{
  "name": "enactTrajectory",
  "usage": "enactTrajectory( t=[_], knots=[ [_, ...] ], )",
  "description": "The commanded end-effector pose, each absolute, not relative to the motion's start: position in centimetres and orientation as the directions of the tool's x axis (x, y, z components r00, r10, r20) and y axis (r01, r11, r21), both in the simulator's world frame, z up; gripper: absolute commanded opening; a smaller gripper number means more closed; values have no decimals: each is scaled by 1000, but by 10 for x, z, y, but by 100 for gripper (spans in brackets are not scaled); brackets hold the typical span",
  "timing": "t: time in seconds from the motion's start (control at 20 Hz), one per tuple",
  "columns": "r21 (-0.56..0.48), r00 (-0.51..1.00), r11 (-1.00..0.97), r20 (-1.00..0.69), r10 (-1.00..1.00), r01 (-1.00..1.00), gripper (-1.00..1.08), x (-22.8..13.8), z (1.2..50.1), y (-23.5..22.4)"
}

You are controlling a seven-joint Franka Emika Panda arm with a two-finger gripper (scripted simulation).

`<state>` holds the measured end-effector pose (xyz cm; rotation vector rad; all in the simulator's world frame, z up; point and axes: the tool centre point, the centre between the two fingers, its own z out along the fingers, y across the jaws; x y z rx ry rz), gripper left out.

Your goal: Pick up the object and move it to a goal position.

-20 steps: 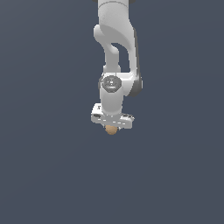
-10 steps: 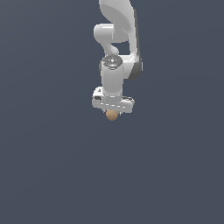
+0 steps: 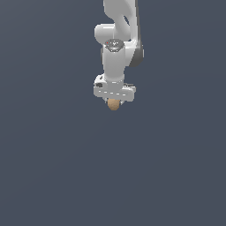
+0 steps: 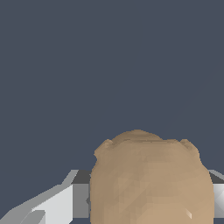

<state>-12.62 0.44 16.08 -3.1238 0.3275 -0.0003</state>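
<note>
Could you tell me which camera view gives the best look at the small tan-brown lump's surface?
The wrist view: the small tan-brown roundish lump fills much of it, showing its bumpy outline. In the exterior view it is only a tiny blob under the white end effector.

A plain dark grey-blue surface [image 3: 53, 167] fills both views.

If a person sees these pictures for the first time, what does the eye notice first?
First, the white arm hanging from the top of the exterior view against a plain dark grey background. Next, the small tan-brown object held in its end effector. In the wrist view this lump fills much of the frame.
</note>
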Motion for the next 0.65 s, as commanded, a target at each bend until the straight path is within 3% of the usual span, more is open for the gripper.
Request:
enactTrajectory(
  t=[0.0, 0.6],
  knots=[
    [0, 978, -978, 0, -207, -207, -100, -135, 167, 5],
    [0, 978, -978, 0, -207, -207, -100, -145, 175, 6]
  ],
)
